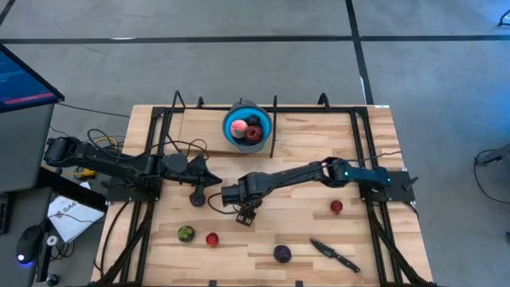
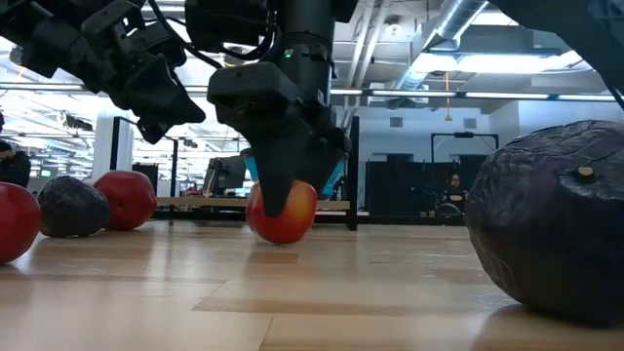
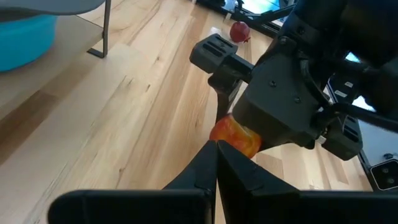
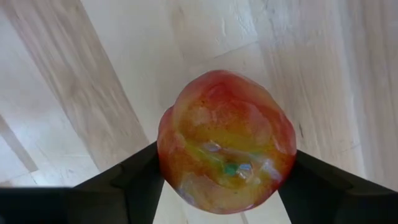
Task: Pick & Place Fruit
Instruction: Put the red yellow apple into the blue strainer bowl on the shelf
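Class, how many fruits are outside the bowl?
7: orange-red fruit at the right hand; greenish fruit, red fruit, purple fruit along the near edge; second red fruit farther right; dark fruit and third red fruit by the left hand. Others possibly hidden.

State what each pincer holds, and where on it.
The right pincer is opening around the orange-red fruit at its opposite sides, resting on the table. The left pincer is shut and holds nothing.
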`<state>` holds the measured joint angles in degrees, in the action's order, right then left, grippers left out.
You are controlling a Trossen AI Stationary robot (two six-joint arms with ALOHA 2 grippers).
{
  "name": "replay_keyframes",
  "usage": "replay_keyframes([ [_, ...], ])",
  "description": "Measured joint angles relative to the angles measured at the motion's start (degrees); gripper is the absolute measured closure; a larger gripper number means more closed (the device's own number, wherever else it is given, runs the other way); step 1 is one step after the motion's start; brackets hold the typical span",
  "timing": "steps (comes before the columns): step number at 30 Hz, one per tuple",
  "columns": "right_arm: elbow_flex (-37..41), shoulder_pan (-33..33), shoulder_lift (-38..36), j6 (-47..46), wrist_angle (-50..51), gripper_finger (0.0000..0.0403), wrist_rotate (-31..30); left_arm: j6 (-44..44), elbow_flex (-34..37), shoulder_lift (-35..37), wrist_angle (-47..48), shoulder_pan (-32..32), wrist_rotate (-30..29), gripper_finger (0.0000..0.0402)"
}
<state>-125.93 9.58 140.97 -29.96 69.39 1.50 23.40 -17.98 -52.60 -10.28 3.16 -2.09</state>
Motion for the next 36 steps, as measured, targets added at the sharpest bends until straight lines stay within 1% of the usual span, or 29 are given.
replay_keyframes([
  [3,-0.01,-0.05,0.00,0.44,-0.50,0.0129,-0.01,0.00,0.00,0.00,0.00,0.00,0.00,0.0400],
  [7,-0.02,-0.06,0.00,3.35,-0.90,0.0115,0.04,0.00,0.00,0.00,0.00,0.00,0.00,0.0400],
  [15,0.00,0.01,-0.42,6.13,-0.57,0.0052,-0.66,-0.29,0.00,0.00,0.00,0.00,0.02,0.0400],
  [18,0.02,1.05,-1.40,7.77,0.65,0.0030,-4.91,-1.34,0.00,0.00,-0.05,0.00,0.11,0.0400],
  [20,0.88,2.61,-2.81,9.08,2.86,0.0021,-9.47,-1.93,0.00,0.00,-0.18,0.00,0.66,0.0397],
  [23,3.69,4.75,-5.78,9.58,4.90,0.0018,-13.73,-1.98,0.00,0.00,-1.01,0.00,1.86,0.0377],
  [25,7.75,5.70,-8.85,9.43,3.09,0.0024,-15.15,-2.17,-0.02,-0.04,-1.66,0.00,2.12,0.0353],
  [28,17.76,6.50,-15.67,7.20,-1.59,0.0039,-15.78,-3.97,0.00,-0.40,-4.02,0.43,2.10,0.0304],
  [30,26.49,6.85,-20.99,4.50,-9.03,0.0050,-15.41,-6.27,0.00,-1.04,-6.73,1.41,2.12,0.0268],
  [32,36.10,7.30,-26.49,1.45,-16.77,0.0058,-15.08,-9.12,-0.02,-2.94,-11.36,3.04,2.19,0.0233],
  [33,40.56,7.47,-29.04,-0.06,-22.16,0.0062,-15.04,-10.34,-0.02,-4.08,-13.12,4.04,2.20,0.0217],
  [36,53.57,8.09,-36.41,-4.25,-36.21,0.0068,-15.05,-13.20,-2.62,-9.60,-14.43,6.69,2.36,0.0174],
])
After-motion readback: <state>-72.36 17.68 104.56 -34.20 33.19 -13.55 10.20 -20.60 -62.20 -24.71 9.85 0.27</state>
